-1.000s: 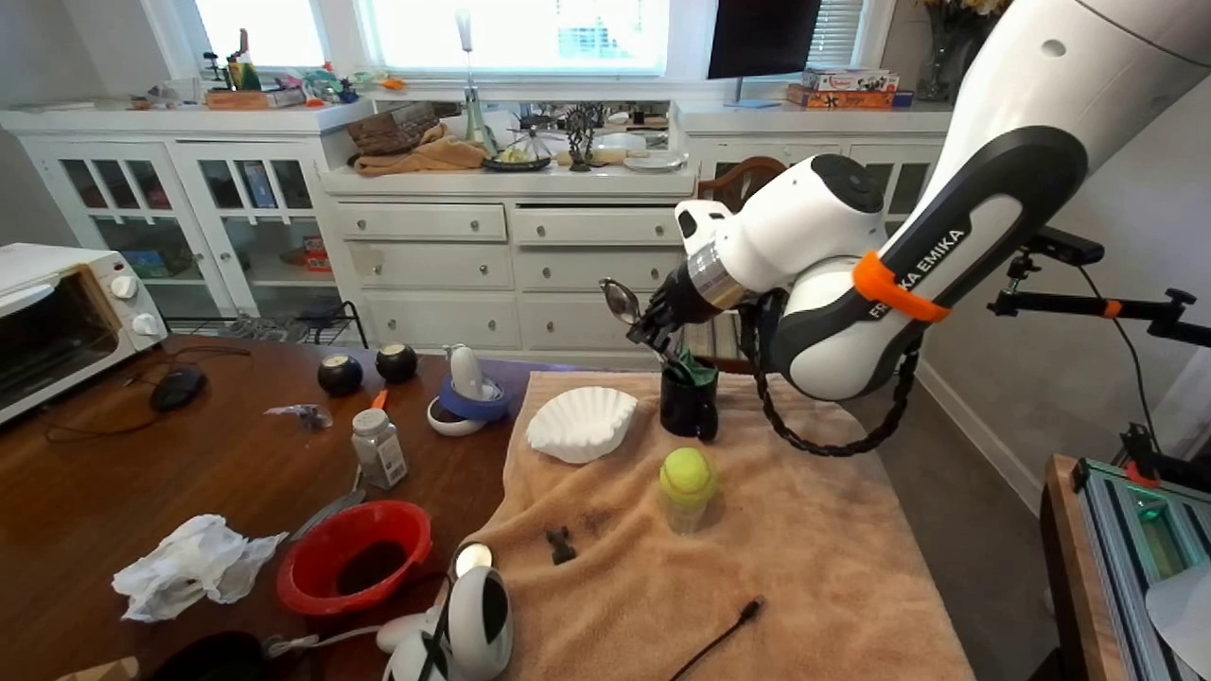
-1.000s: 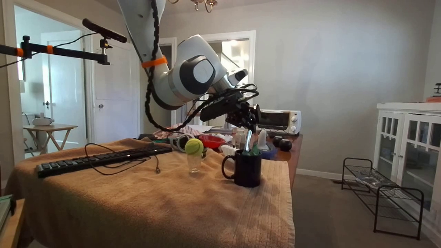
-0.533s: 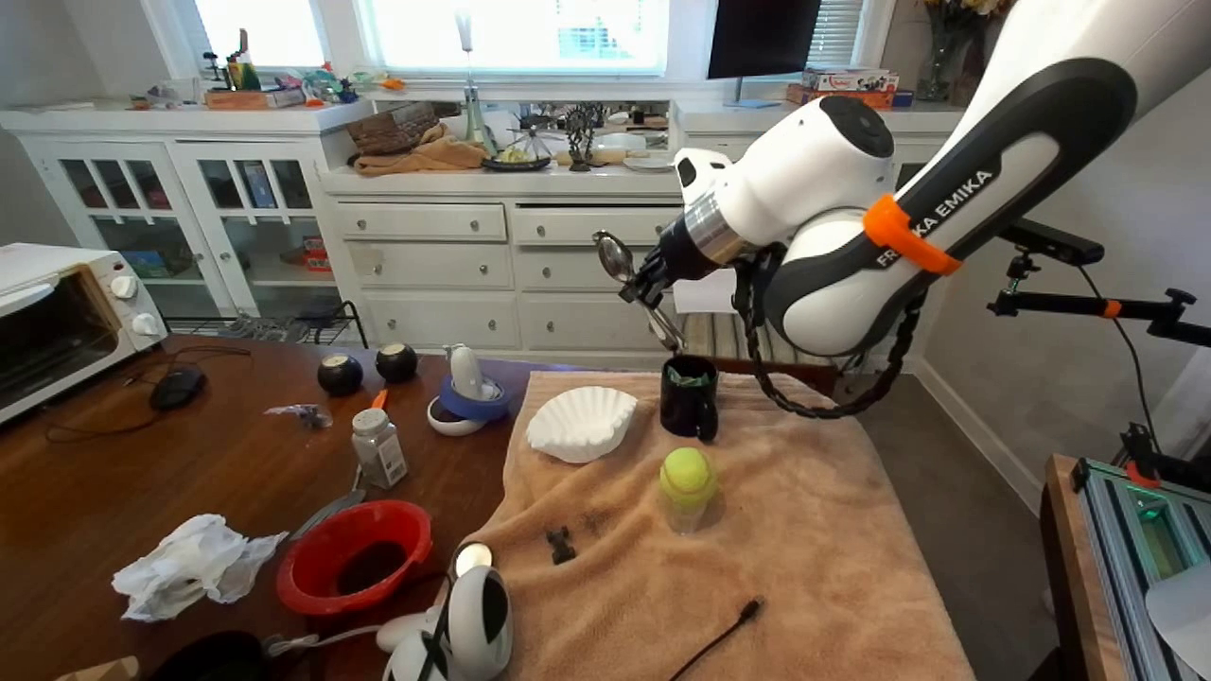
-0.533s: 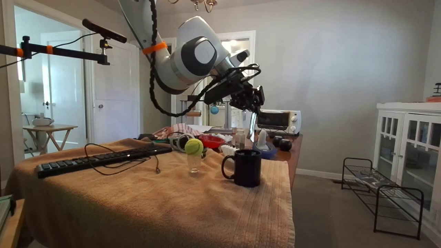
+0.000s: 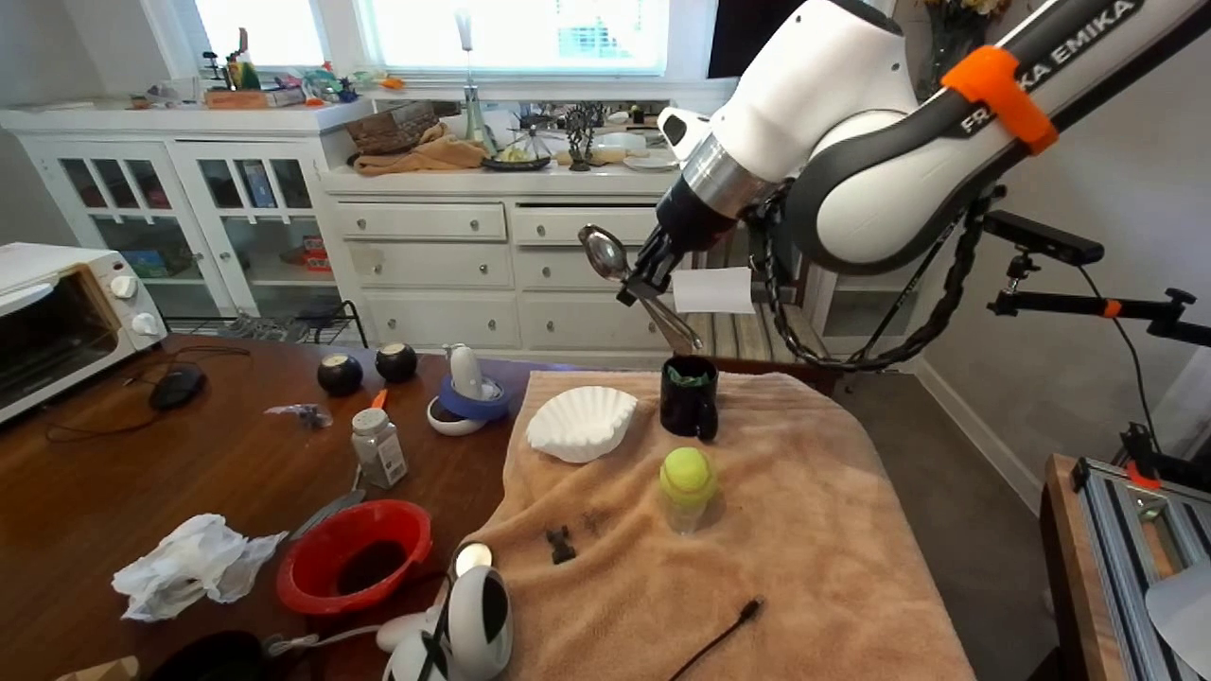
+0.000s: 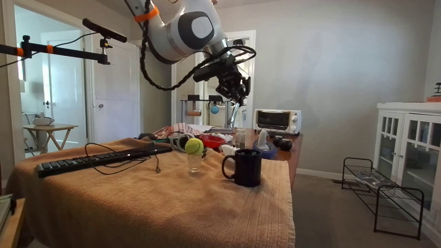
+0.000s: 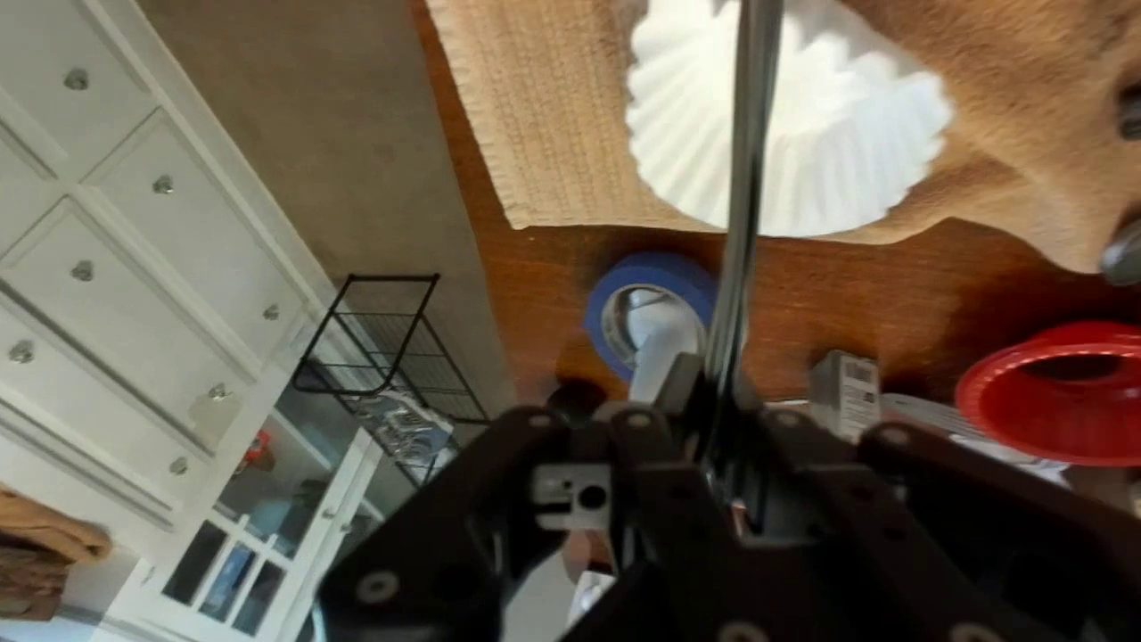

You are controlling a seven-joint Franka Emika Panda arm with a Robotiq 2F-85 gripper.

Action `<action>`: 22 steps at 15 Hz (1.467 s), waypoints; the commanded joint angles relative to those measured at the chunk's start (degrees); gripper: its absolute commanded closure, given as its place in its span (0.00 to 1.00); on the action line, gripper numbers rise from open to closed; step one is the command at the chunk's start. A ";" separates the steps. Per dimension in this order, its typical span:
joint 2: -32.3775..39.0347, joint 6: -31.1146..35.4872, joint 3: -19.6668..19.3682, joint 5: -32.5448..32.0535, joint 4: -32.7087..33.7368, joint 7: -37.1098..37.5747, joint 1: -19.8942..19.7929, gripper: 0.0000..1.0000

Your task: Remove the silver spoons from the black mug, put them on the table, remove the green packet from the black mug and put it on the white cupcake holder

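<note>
My gripper (image 5: 638, 289) is shut on the silver spoons (image 5: 604, 252) and holds them tilted in the air, above the mug's height. The gripper (image 6: 240, 98) and spoons (image 6: 235, 114) also show in an exterior view. In the wrist view the spoon handles (image 7: 753, 134) stick out between the fingertips (image 7: 713, 383). The black mug (image 5: 677, 411) stands upright on the towel; it also shows in an exterior view (image 6: 248, 168). The green packet (image 5: 689, 379) is inside it, only its top visible. The white cupcake holder (image 5: 582, 424) lies beside the mug and below the spoons in the wrist view (image 7: 820, 152).
A tennis ball (image 5: 689, 476) sits on a clear cup in front of the mug. A blue tape roll (image 5: 478, 407), a glass shaker (image 5: 378, 452) and a red bowl (image 5: 402, 539) stand on the wooden table. A keyboard (image 6: 103, 159) lies on the towel (image 6: 165, 199).
My gripper has risen and pulled the spoons up out of the mug. The arm has lifted and shifted away from the mug. The green packet has settled lower in the mug.
</note>
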 commanded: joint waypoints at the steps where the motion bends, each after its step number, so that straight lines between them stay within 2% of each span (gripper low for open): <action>1: -10.75 -10.24 5.22 2.84 -2.64 -9.21 -2.43 0.98; 2: -12.17 -12.57 6.95 5.30 -2.92 -11.88 -3.30 0.98; 4: -11.85 -15.62 6.38 10.09 -2.09 -16.46 -1.89 0.98; 6: -9.98 -15.66 6.04 15.34 -1.52 -20.51 -0.40 0.98; 10: -5.45 -15.56 6.87 31.40 0.94 -30.24 3.35 0.98; 14: 1.03 -21.61 9.19 45.68 6.60 -38.79 3.85 0.98; 17: 8.99 -31.62 10.92 53.40 12.57 -43.39 0.80 0.98; 18: 9.44 -33.72 19.26 52.03 13.45 -43.46 -8.22 0.98; 19: 2.76 -26.99 23.56 46.13 8.47 -38.68 -10.13 0.93; 20: 4.58 -28.51 26.79 46.15 9.84 -38.98 -13.69 0.93; 22: 6.89 -29.25 29.72 45.96 11.34 -39.34 -17.43 0.93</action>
